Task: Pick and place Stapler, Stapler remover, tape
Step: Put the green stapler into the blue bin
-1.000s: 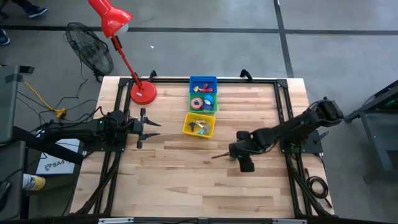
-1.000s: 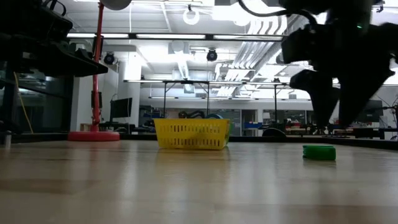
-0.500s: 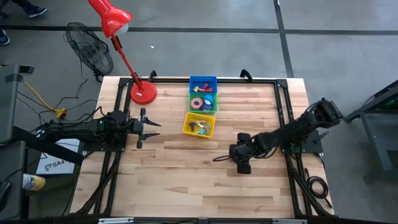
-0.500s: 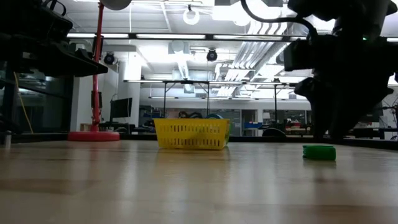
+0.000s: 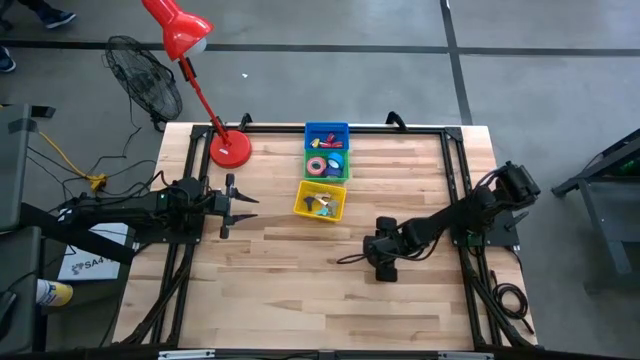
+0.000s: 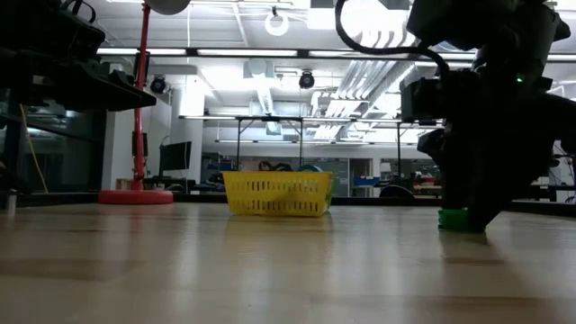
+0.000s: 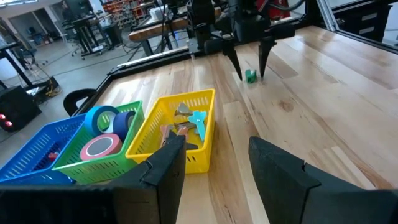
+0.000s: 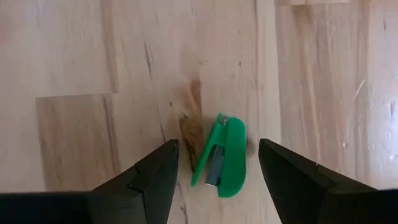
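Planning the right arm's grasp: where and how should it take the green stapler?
Grip the stapler across its narrow width at mid-body, coming straight down from above. It lies flat and alone on the table, its long sides already flanked by the open right gripper.

Two dark jointed arms (image 5: 455, 212), black cables, angular black gripper (image 8: 214, 163) fingers

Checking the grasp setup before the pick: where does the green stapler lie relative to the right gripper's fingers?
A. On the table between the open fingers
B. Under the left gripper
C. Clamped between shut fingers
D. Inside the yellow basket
A: in the right wrist view the green stapler lies on the table between the right gripper's open fingers.
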